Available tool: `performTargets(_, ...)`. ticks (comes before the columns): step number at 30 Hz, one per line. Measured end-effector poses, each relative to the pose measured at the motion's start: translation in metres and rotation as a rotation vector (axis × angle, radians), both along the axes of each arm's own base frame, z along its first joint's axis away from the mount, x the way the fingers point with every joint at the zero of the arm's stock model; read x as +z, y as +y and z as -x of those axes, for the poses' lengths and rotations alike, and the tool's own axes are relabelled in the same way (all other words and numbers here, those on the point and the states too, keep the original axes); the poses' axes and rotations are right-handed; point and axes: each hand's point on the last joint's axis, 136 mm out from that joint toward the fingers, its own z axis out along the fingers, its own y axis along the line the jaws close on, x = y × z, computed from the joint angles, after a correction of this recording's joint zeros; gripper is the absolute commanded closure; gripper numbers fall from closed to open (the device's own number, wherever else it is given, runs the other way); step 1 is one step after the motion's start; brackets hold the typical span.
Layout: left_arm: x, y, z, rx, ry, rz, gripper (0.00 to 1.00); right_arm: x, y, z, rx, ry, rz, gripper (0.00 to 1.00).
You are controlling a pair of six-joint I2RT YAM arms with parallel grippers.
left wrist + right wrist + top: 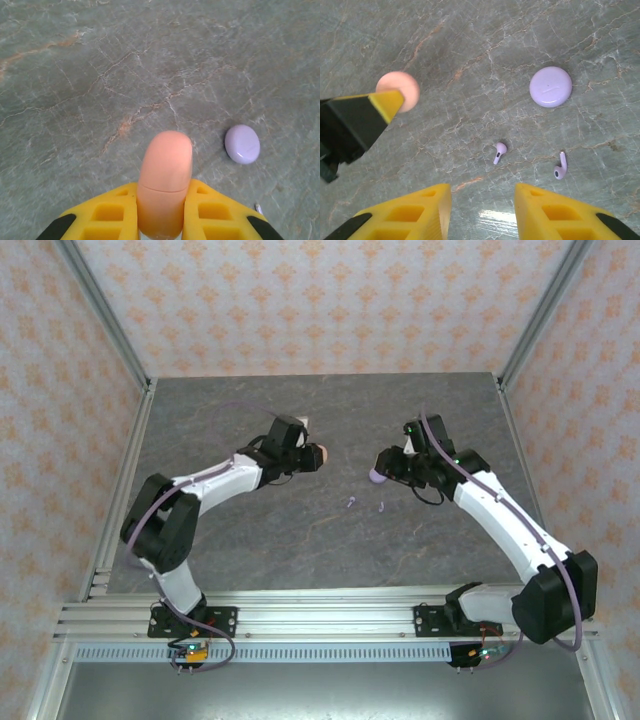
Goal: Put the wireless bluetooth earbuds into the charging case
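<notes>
Top view, progress: two lilac earbuds (350, 503) lie loose on the table (250, 560) between the arms, so seating this pair is all yet to do.
Top view, cases: the pink case (318, 455) sits at the tip of the left gripper (303, 455). The lilac case (377, 477) lies just beside the right gripper (392, 468); whether they touch is too small to tell.
Left wrist, grip: the left gripper (162, 200) is clamped tight on the pink case (165, 175), held on edge with its lid seam closed.
Left wrist, added detail: the lilac case (242, 144) lies flat and shut, with no finger on it.
Right wrist, pincer: the right gripper (482, 192) has its jaws partly apart over bare table and holds nothing.
Right wrist, added detail: the lilac earbuds (499, 151) lie apart from each other, and the lilac case (550, 86) is beyond them.
Still to do: open a case, then lift and seat each earbud. The pink pair may be inside the shut pink case, but I cannot tell.
</notes>
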Motion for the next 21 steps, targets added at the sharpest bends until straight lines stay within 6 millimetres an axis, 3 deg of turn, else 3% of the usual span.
performTargets(9, -0.041, -0.004, -0.050, 0.029, 0.121, -0.006, 1.00, -0.009, -0.004, 0.007, -0.002, 0.016, 0.011, 0.60)
performTargets(15, -0.063, -0.005, -0.064, 0.032, 0.178, -0.014, 0.99, -0.012, -0.005, 0.008, -0.004, 0.022, 0.015, 0.60)
performTargets(21, -0.068, -0.009, -0.079, 0.033, 0.192, -0.009, 0.94, -0.016, -0.006, 0.010, -0.002, 0.033, 0.023, 0.60)
